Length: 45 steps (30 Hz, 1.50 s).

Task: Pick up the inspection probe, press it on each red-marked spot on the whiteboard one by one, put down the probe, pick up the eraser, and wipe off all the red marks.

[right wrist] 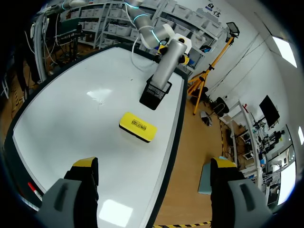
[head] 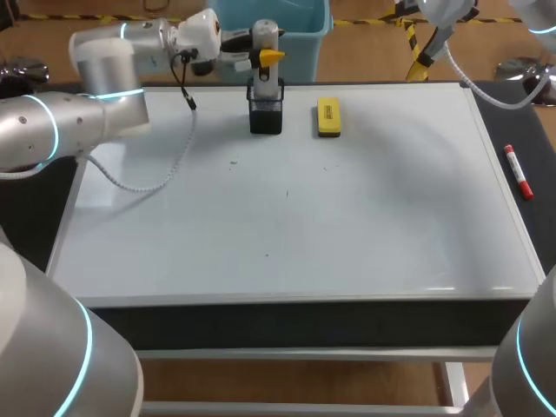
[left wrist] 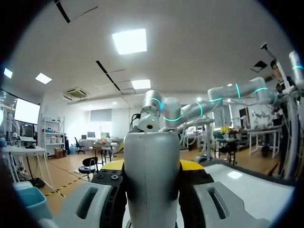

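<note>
Upright in a black mesh holder (head: 266, 117) near the far edge of the whiteboard (head: 347, 226), the probe (head: 266, 85) is a grey cylinder whose lower end is just inside the holder and whose upper part rises well above its rim. Nothing else shows inside the holder. The left hand (head: 263, 57) has come in from the left of the holder and is clamped on the probe above the rim. The left wrist view shows its dark fingers (left wrist: 114, 190) pressed against the cylinder from both sides, with the yellow tips just showing past it. The probe's foot is only just inside the holder's top.

Just to the right of the holder, apart from it, the yellow eraser (head: 328, 117) lies flat on the whiteboard with its long side running away from the robot.

The right hand (right wrist: 154, 166) hangs above the whiteboard with its fingers spread wide and nothing between them. In its own view the eraser lies ahead of it, and the holder with the probe stands beyond the eraser.

A pale coiled cable (head: 143, 184) droops from the left arm onto the whiteboard, to the left of the holder. A red marker (head: 519, 172) lies on the dark strip of the surface beside the whiteboard's right edge, well apart from the holder. A few tiny specks dot the whiteboard on the near side of the holder, and their colour is too faint to tell.
</note>
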Each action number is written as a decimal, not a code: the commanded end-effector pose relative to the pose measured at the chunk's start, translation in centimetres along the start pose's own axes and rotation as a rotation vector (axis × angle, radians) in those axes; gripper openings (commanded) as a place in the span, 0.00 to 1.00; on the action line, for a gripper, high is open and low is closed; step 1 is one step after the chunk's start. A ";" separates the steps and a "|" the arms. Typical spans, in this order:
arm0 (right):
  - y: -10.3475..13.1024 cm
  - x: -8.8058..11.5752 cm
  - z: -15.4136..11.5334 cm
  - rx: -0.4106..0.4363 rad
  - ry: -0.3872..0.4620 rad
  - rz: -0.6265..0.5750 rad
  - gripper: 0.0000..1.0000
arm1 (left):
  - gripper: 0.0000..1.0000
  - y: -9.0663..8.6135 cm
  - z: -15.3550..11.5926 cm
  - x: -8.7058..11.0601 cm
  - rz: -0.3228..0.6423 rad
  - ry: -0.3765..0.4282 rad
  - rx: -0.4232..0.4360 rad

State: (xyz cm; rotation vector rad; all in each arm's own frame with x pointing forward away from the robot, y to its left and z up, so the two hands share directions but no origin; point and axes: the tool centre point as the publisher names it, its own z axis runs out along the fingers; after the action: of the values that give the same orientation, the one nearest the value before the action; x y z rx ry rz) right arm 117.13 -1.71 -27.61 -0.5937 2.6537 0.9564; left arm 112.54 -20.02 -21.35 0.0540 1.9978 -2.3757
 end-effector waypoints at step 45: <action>0.0 0.0 -0.1 0.003 0.004 -0.001 1.00 | 1.00 4.7 -1.6 -1.0 -0.064 -0.002 -0.023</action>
State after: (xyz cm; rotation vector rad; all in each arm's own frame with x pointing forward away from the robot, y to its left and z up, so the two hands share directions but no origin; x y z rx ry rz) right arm 117.12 -1.70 -27.64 -0.5933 2.6531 0.9563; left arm 114.08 -19.54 -26.85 -0.0042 2.0422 -2.4130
